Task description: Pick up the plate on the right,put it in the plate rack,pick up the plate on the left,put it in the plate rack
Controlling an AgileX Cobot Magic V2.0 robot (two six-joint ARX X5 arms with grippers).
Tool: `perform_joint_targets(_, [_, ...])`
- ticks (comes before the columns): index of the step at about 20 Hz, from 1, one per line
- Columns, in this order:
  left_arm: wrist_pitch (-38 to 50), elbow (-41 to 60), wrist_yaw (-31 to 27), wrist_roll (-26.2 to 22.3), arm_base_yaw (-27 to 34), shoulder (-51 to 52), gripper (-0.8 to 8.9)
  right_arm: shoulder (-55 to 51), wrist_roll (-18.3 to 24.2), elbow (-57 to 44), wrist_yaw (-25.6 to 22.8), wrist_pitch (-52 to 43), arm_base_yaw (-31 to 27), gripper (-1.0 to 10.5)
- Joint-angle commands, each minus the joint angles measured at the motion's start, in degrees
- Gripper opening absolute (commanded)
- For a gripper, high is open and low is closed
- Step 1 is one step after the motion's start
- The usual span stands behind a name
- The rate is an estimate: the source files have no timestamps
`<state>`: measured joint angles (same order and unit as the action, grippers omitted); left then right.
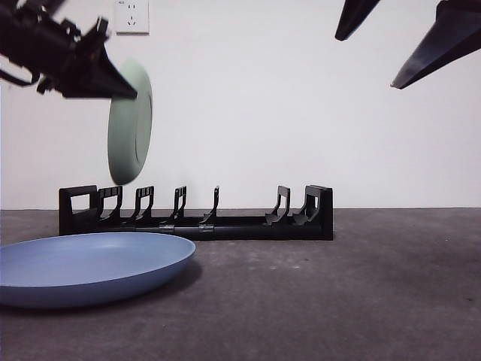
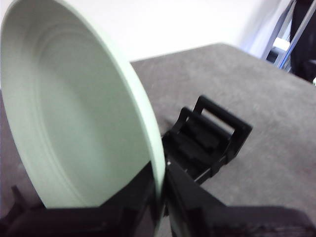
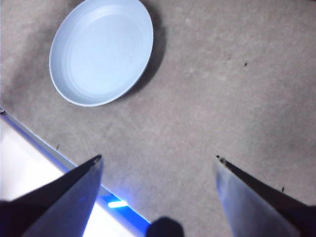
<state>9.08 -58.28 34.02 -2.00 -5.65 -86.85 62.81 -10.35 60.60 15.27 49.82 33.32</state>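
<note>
A pale green plate (image 1: 130,124) hangs on edge above the left end of the black plate rack (image 1: 197,214). My left gripper (image 1: 113,84) is shut on its rim. The left wrist view shows the green plate (image 2: 74,113) pinched at its edge, with the rack (image 2: 205,143) below it. A blue plate (image 1: 90,265) lies flat on the table in front of the rack's left part; the right wrist view sees this blue plate (image 3: 102,50) from above. My right gripper (image 3: 158,160) is open and high at the top right (image 1: 376,53), holding nothing.
Grey table surface (image 1: 338,301) stretches to the right of the blue plate and in front of the rack. A white wall with a socket (image 1: 131,16) stands behind. The table's edge (image 3: 64,160) shows in the right wrist view.
</note>
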Motion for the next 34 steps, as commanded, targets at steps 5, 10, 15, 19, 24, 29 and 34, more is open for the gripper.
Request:
perform_joint_targets(5, [0.83, -0.24, 0.42, -3.21, 0.11, -3.63, -0.08, 0.04, -1.29, -0.68, -0.35, -0.87, 0.11, 3.8])
perform_joint_targets(10, [0.79, -0.24, -1.03, -3.5, 0.11, -6.14, -0.08, 0.04, -1.31, -0.68, -0.35, -1.01, 0.11, 3.8])
perform_joint_targets(15, [0.66, -0.24, -2.75, -4.87, 0.09, -6.82, -0.08, 0.04, -1.44, -0.68, -0.59, -1.05, 0.11, 3.8])
perform_joint_targets(19, [-2.14, -0.24, -4.72, -8.68, 0.04, -6.84, -0.08, 0.04, -1.44, -0.68, -1.07, -1.16, 0.09, 3.8])
perform_joint_targets(24, [-5.18, -0.24, -6.03, -11.3, 0.04, -6.91, -0.08, 0.04, -1.46, -0.68, -1.42, -2.49, 0.11, 3.8])
perform_joint_targets(29, [-5.18, -0.31, -5.88, -10.56, -0.11, -6.91, 0.15, 0.04, -1.44, -0.68, -1.4, -2.78, 0.11, 3.8])
perform_joint_targets(34, [-5.46, -1.07, -5.05, -9.7, -0.83, -6.8, 2.3, 0.04, -1.44, -0.68, -1.4, -2.71, 0.11, 3.8])
